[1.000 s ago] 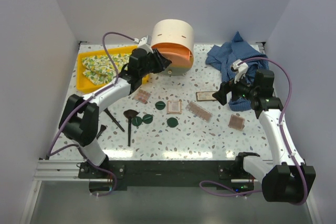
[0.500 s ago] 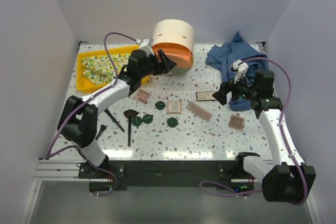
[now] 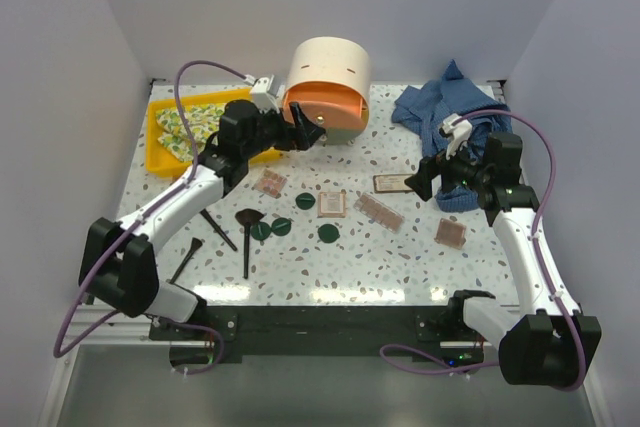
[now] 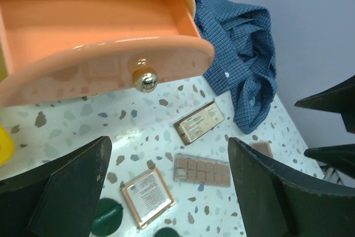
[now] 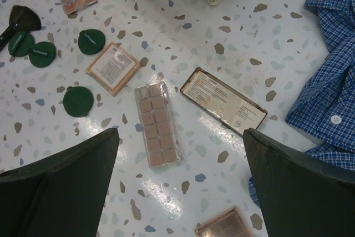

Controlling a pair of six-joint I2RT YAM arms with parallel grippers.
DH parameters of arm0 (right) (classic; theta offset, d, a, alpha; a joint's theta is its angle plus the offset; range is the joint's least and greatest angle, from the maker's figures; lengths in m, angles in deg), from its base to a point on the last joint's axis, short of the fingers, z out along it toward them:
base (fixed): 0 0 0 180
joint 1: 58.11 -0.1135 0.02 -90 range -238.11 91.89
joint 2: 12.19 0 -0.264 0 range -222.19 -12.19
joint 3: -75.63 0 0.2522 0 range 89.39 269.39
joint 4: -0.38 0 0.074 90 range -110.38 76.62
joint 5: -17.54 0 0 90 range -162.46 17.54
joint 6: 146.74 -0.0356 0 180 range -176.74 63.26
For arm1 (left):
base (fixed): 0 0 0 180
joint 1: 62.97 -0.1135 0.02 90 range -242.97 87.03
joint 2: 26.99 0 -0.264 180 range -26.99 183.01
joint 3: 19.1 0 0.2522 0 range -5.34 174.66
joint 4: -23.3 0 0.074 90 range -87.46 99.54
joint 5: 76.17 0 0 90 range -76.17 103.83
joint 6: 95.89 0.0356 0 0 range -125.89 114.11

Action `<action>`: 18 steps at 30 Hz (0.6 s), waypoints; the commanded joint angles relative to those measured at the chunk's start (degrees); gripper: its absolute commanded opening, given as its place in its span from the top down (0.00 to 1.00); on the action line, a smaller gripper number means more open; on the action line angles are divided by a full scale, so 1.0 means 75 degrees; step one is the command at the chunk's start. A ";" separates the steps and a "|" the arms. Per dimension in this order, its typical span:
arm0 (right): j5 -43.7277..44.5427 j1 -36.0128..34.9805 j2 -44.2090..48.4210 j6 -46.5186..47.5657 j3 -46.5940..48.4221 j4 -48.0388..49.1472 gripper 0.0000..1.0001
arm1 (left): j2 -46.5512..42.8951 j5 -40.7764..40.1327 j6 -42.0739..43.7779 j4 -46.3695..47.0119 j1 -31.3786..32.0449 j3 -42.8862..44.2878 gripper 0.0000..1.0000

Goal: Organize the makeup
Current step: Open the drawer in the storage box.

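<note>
Cut off at the lower edge of the left wrist view: green discs [image 4: 105, 217], only partly seen. Partly hidden under the right arm from above: blue shirt [image 3: 425, 107]. Left pincer [image 4: 169, 142] spread wide, empty, just short of the orange drawer's [image 4: 111, 76] knob [image 4: 145, 79]; three palettes [image 4: 202, 170] flat on the tabletop [image 4: 72, 126] beneath. Right pincer [image 5: 180, 131] also spread, empty, over a long palette [image 5: 158, 123]; brushes [image 3: 249, 218] well apart, near the left arm.

We're looking at a robotics lab cell: bare white walls [image 3: 70, 67] box in a speckled tabletop [image 3: 400, 267], the left arm [image 3: 185, 197] and right arm [image 3: 530, 252] trailing purple cables [image 3: 205, 65], bolted to an aluminium rail [image 3: 100, 329].
</note>
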 commanded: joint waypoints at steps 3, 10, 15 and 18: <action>-0.0593 0.0015 0.0056 0.0440 -0.0027 0.0058 0.01 | -0.1251 -0.0464 0.1444 -0.1013 -0.0112 -0.0602 0.08; -0.0934 0.0026 -0.0003 0.0826 -0.0133 -0.0012 0.01 | -0.2960 -0.1366 0.2629 -0.1964 -0.0182 -0.1339 0.01; -0.1238 0.0003 -0.0154 0.1108 -0.0004 -0.0362 0.01 | -0.4074 -0.1976 0.3181 -0.1977 -0.0182 -0.2218 0.00; -0.1367 -0.0008 -0.0318 0.1482 0.0171 -0.0795 0.01 | -0.4462 -0.2035 0.3263 -0.1929 -0.0194 -0.2699 0.00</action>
